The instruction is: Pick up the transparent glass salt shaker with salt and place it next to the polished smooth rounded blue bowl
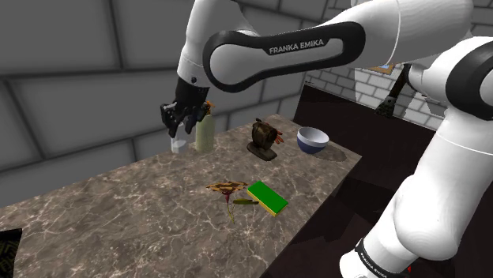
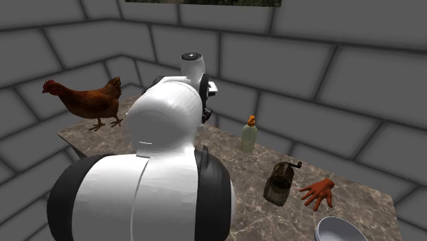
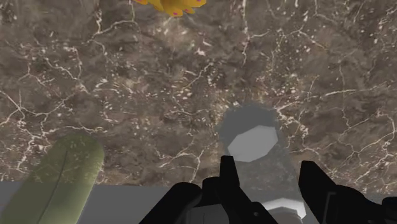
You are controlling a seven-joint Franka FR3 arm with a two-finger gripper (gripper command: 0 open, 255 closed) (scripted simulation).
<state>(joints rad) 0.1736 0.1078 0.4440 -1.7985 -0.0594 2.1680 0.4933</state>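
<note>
The salt shaker (image 1: pixel 179 143) is a small clear glass jar with a grey top, standing near the far edge of the marble table (image 1: pixel 118 213). My black gripper (image 1: pixel 180 126) hangs just above it. In the wrist view the shaker (image 3: pixel 254 141) sits below and between the two fingers (image 3: pixel 227 168), which stand apart and do not touch it; the gripper (image 3: pixel 270 173) is open. The blue bowl (image 1: pixel 313 140) with a white inside rests at the table's far right end in the shoulder view, and its rim (image 2: pixel 340 229) shows in the second exterior view.
A pale green bottle (image 1: pixel 205 131) stands right beside the shaker. A brown grinder (image 1: pixel 263 140) sits between bottle and bowl. A green sponge (image 1: pixel 267 197) and a brown-yellow object (image 1: pixel 228 189) lie mid-table. A chicken figure (image 2: pixel 89 101) and an orange hand (image 2: pixel 318 193) also sit on the table.
</note>
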